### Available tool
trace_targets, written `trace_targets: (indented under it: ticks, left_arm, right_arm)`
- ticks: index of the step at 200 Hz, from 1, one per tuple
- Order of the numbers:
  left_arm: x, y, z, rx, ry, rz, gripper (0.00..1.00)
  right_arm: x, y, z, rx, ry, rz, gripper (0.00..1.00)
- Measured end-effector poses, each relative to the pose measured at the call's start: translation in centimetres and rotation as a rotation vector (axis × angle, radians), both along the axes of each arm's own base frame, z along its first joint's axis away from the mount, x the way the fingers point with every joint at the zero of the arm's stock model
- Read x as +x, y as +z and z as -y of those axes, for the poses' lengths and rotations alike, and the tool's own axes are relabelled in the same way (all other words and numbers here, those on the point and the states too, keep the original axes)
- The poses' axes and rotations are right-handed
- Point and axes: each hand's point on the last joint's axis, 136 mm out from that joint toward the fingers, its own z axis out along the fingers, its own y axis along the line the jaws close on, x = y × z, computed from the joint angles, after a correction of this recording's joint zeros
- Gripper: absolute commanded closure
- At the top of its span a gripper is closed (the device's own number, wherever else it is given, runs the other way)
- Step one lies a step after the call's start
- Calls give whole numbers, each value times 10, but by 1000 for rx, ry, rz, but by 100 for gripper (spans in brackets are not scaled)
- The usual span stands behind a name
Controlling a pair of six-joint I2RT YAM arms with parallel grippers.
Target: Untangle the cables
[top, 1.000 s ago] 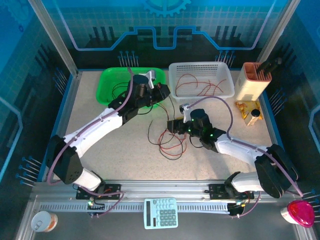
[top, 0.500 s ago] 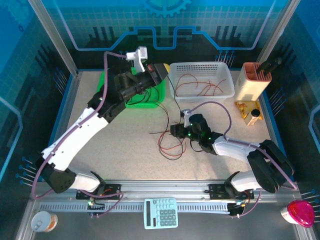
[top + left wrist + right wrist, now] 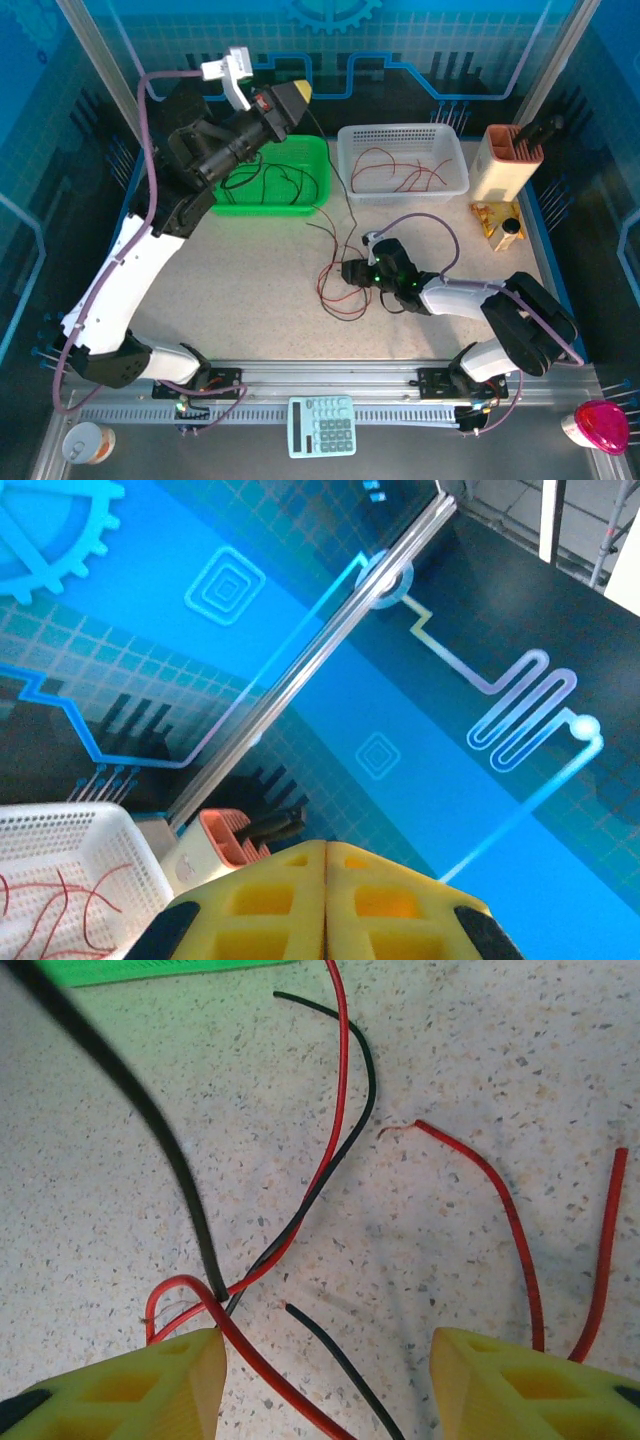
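The tangle of cables (image 3: pixel 338 285), thin red and black wires in loose loops, lay on the desk (image 3: pixel 240 290) near the centre of the top view. The right claw (image 3: pixel 350 272) sat low at the tangle's right edge with its fingers spread. In the right wrist view a red strand and a short black strand lay on the desk between the two yellow fingertips (image 3: pixel 130 1390), and more red ends curved toward the right fingertip. One black cable (image 3: pixel 160 1135) rose from the knot by the left fingertip toward the upper left of that frame, blurred and close to the lens.

The left claw (image 3: pixel 297 92) was held high in the upper left of the top view, above the green basket (image 3: pixel 270 207). Its yellow fingers were pressed together, and a thin dark line ran from its tip down to the tangle, so it seemed to be pinching that black cable.

The green basket held a few black wires. The white basket (image 3: pixel 405 192), perforated plastic, held red wires. The desk was pale and speckled.
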Motion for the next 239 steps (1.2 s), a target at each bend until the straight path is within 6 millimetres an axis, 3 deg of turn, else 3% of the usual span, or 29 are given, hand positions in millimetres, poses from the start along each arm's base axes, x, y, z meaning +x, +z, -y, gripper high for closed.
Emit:
trace_targets:
  ticks: [39,88,132,159,184,239]
  left_arm:
    - [29,16,-30,-9,101,23,100]
    - [72,14,-68,33,232,31,100]
    - [99,9,-99,49,332,32,100]
    - [117,5,-116,26,374,20,100]
    - [122,9,-121,-29,377,20,100]
    - [109,39,-111,-170,272,74,100]
  right_arm:
    - [-3,-3,-2,-6,-5,-7,43]
    - [-7,3,2,-16,-12,-10,41]
    - [-9,22,6,0,-20,18,41]
    - [-11,20,10,-13,-29,16,41]
    - [-15,13,13,-28,-28,-2,40]
    - [-13,19,9,-24,-16,5,35]
